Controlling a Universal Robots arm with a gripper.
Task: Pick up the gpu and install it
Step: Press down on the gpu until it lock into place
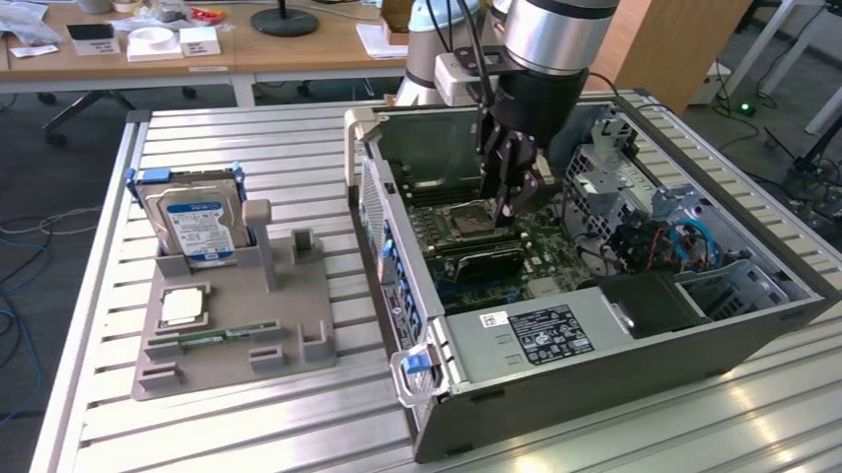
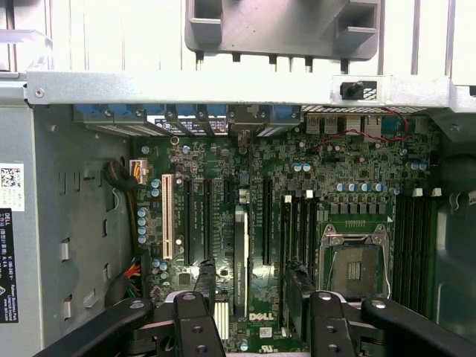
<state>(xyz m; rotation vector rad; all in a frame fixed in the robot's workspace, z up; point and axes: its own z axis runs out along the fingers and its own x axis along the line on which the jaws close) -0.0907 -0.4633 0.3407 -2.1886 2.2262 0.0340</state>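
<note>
My gripper (image 1: 511,205) hangs inside the open computer case (image 1: 579,345), low over the motherboard (image 1: 526,266). In the wrist view my gripper (image 2: 251,286) is open, its two dark fingertips (image 2: 204,279) spread apart and holding nothing. Between them the gpu (image 2: 239,260) shows edge-on as a thin card standing upright in an expansion slot. The exterior view shows the gpu (image 1: 480,261) as a dark card standing on the board just below the gripper, beside the CPU socket (image 1: 467,215).
A grey parts tray (image 1: 283,296) lies at the exterior view's left on the slatted table, carrying an upright silver blue-labelled hard drive (image 1: 200,225), a CPU chip (image 1: 181,305) and a green RAM stick (image 1: 211,337). Drive cages and cables (image 1: 658,227) crowd the case's far side.
</note>
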